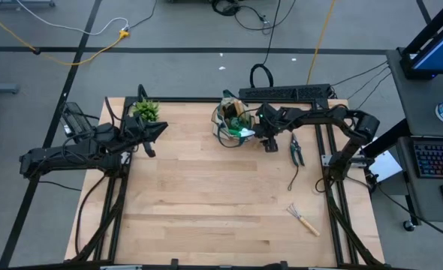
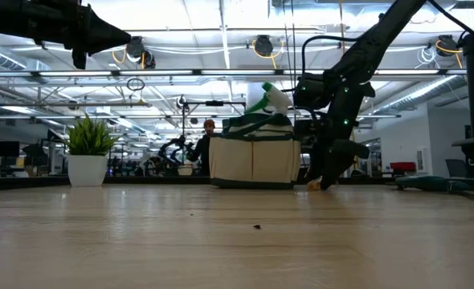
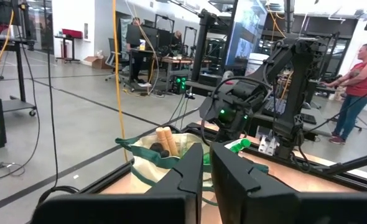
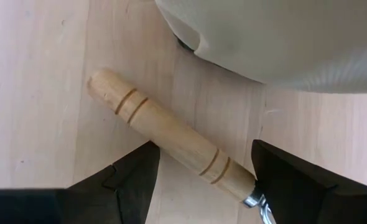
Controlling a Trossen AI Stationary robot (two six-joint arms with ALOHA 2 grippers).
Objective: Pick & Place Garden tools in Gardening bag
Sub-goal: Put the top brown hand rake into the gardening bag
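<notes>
The beige gardening bag (image 1: 230,122) with green trim stands at the table's far middle. Wooden tool handles (image 3: 165,140) and a green spray bottle (image 2: 267,98) stick out of its top. A wooden-handled tool (image 4: 171,140) lies flat on the table beside the bag's wall (image 4: 283,37). My right gripper (image 4: 205,158) is open and points steeply down over it, one finger on each side of the handle, close but apart from it. The tool's metal end is hidden. My left gripper (image 3: 205,171) is shut, held high and level over the table's far left.
A small potted plant (image 1: 145,111) stands at the far left, close to my left gripper. Green-handled pruning shears (image 1: 296,150) lie right of my right gripper. A hand rake (image 1: 304,220) lies near the front right corner. A person (image 3: 359,81) stands beyond the table.
</notes>
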